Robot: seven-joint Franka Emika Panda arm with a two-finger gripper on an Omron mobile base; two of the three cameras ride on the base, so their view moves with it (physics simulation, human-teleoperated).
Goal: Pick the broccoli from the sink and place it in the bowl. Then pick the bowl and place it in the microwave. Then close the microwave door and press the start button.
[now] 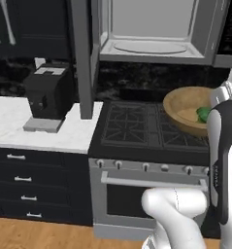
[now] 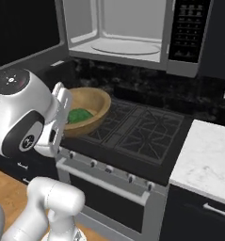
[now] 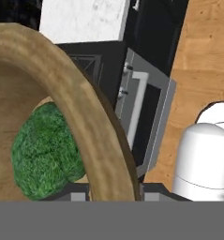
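Note:
The light-brown wooden bowl (image 1: 185, 108) (image 2: 92, 106) hangs slightly tilted over the black cooktop. The green broccoli (image 1: 203, 114) (image 2: 79, 115) (image 3: 45, 152) lies inside it. My gripper (image 3: 114, 193) is shut on the bowl's rim (image 3: 92, 126), which runs between the two fingertips. Above the stove, the microwave (image 1: 154, 34) (image 2: 128, 33) stands open, showing its light grey inside and round turntable. The microwave door (image 1: 83, 58) is swung out to the left, seen edge-on. The sink is out of view.
A black coffee machine (image 1: 48, 95) stands on the white counter (image 1: 10, 119) left of the stove. The oven front with knobs and bar handle (image 1: 151, 182) lies below the cooktop (image 2: 142, 129). More white counter (image 2: 205, 157) is to the right. My white arm hides one side edge of the bowl.

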